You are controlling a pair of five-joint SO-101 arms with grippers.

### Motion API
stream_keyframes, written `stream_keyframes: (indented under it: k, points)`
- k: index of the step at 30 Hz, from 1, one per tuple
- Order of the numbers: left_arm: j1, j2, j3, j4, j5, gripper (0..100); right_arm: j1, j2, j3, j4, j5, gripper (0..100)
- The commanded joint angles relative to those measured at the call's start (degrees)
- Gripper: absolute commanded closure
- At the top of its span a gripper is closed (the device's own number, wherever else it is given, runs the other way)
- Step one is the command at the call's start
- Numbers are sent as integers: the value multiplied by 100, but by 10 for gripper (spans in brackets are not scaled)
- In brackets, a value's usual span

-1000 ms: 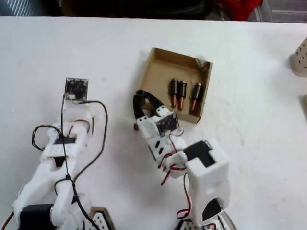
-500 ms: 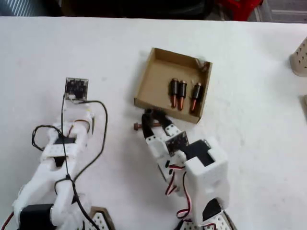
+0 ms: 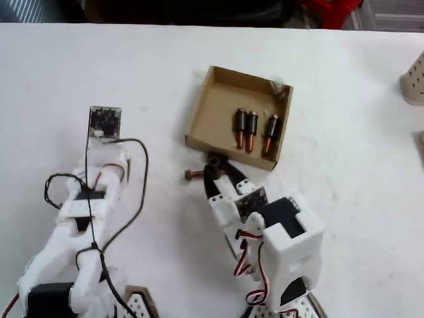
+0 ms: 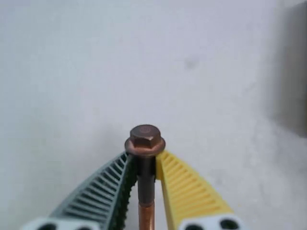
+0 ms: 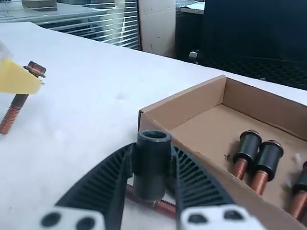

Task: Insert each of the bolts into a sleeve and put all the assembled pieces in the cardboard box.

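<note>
My left gripper [image 4: 145, 160] is shut on a copper bolt [image 4: 145, 140], held upright with its hex head above the green and yellow fingers. In the high view, that arm's wrist [image 3: 105, 122] is left of the cardboard box [image 3: 215, 109]. My right gripper [image 3: 215, 165] is shut on a black sleeve [image 5: 152, 163], just off the box's near corner. A loose bolt [image 3: 194, 174] lies on the table beside it, and its threaded end [image 5: 160, 206] shows under the sleeve. Three assembled pieces [image 3: 252, 130] lie in the box.
The box [image 5: 192, 103] is open-topped with low walls. Farther off in the right wrist view are the left gripper's yellow finger [image 5: 17, 79] and its bolt [image 5: 21, 91]. A beige object [image 3: 414, 79] stands at the table's right edge. White table surrounds both arms.
The right gripper has drawn back from the box's left corner toward its base and turned, ending over the loose bolt. The left arm has stayed put.
</note>
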Motion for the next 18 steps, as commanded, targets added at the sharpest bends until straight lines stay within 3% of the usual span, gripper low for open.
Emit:
stream_keyframes:
  k: [1, 7, 14, 18]
  points:
    - [418, -66, 352, -1451, 44, 977, 57, -198, 62, -127, -35, 981]
    - [857, -66, 818, -3437, 18, 977, 66, -198, 62, -119, -35, 981]
    - [1455, -66, 835, -3965, 53, 977, 66, -198, 62, -119, -26, 981]
    - [1780, -66, 844, -4686, 193, 978, 66, -189, 62, -119, -35, 981]
